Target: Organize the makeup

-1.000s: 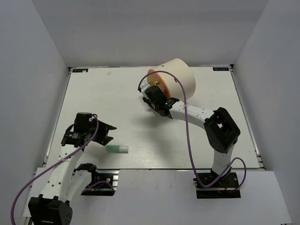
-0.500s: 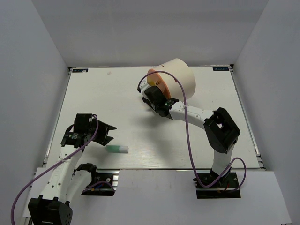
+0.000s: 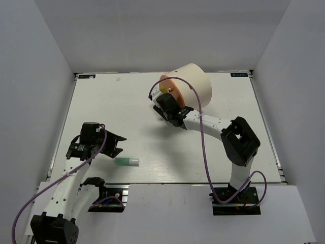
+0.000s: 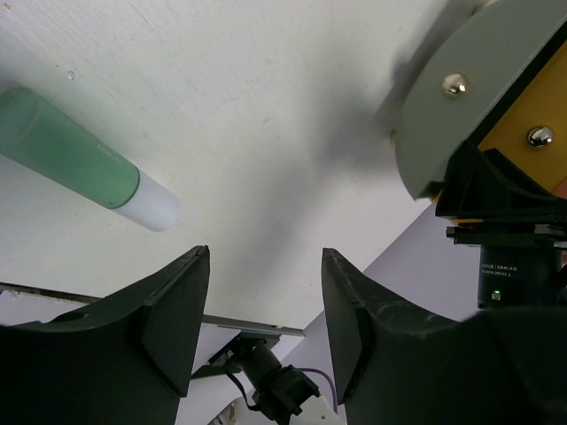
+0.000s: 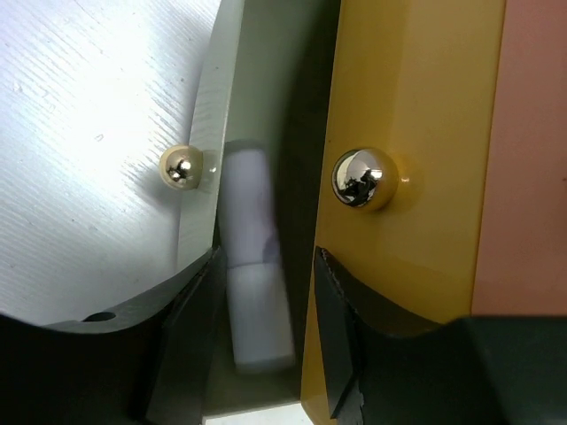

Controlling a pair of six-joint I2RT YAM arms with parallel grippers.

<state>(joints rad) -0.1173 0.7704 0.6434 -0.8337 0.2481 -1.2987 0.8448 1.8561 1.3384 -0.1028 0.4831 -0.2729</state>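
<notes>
A mint green tube point(image 3: 127, 161) with a white cap lies flat on the table near the front left, also seen in the left wrist view point(image 4: 75, 159). My left gripper point(image 3: 116, 144) hovers just left of it, open and empty point(image 4: 266, 266). My right gripper point(image 3: 166, 103) is pressed up to the orange face of the cream drum point(image 3: 195, 81). A lavender tube point(image 5: 252, 292) lies in a narrow slot between a grey panel point(image 5: 106, 133) and a yellow panel point(image 5: 407, 106). The right gripper point(image 5: 266, 252) straddles it, with a dark gap beside the tube. Other makeup is out of view.
The drum lies on its side at the table's back centre. White walls close in the table on three sides. The table's near edge and my right arm's base hardware point(image 4: 496, 177) show in the left wrist view.
The right gripper's jaws have widened slightly around the lavender tube in the slot. The left arm and the mint tube have not moved.
</notes>
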